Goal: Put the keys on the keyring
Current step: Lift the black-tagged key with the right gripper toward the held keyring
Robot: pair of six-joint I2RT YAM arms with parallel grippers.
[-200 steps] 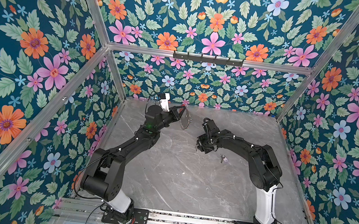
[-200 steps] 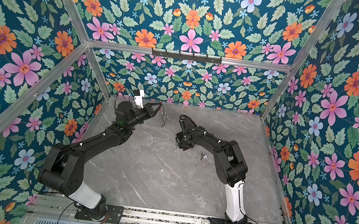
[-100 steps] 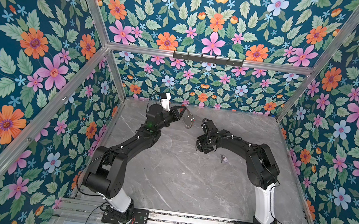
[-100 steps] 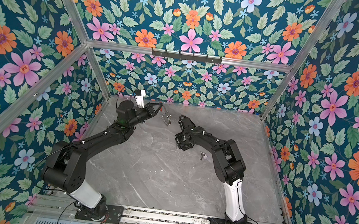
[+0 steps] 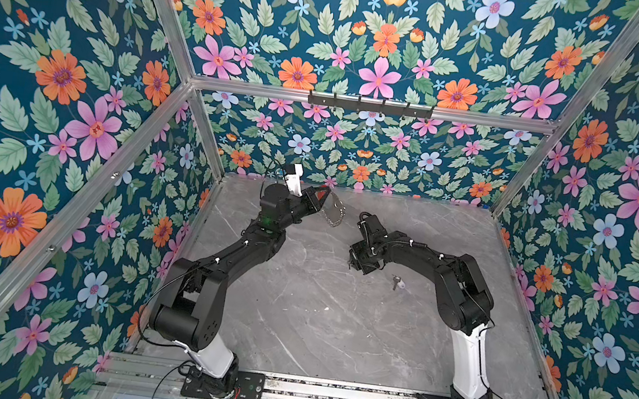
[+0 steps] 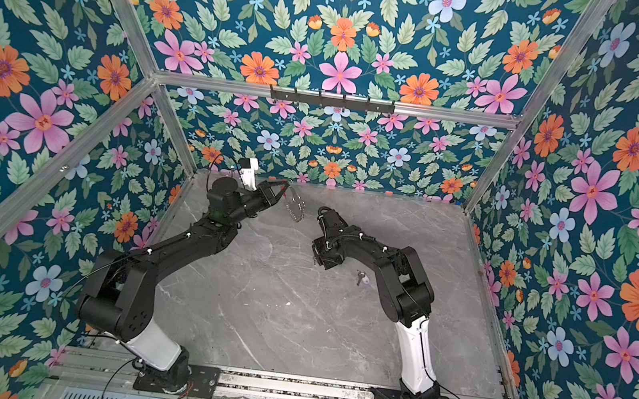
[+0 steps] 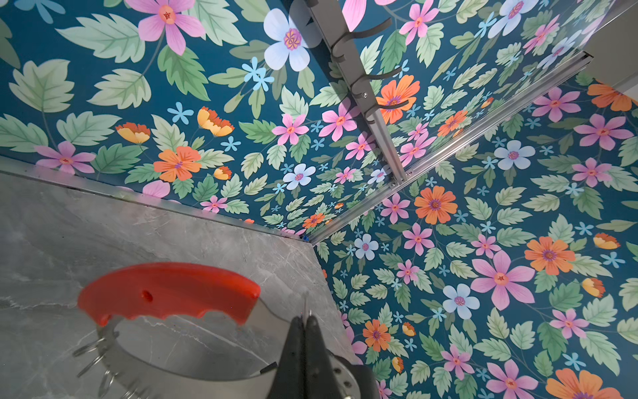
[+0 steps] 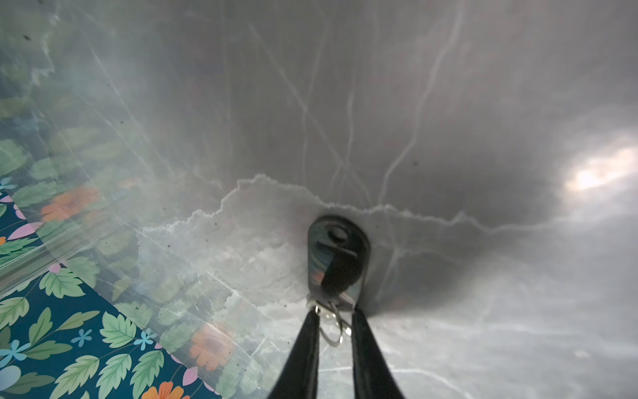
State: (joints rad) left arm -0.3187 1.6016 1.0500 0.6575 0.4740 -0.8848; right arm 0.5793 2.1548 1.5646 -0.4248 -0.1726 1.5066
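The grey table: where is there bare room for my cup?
Bare: the table's front middle, between the left arm and the right arm, and its far right corner. Crowded: the back middle around the keyring, and the key lying by the right arm.

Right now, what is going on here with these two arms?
The left gripper is shut on the keyring, holding it above the table near the back. The right gripper pinches a dark-headed key low over the table. A second key with a lavender tag lies on the table nearby. Neither key is on the keyring yet.
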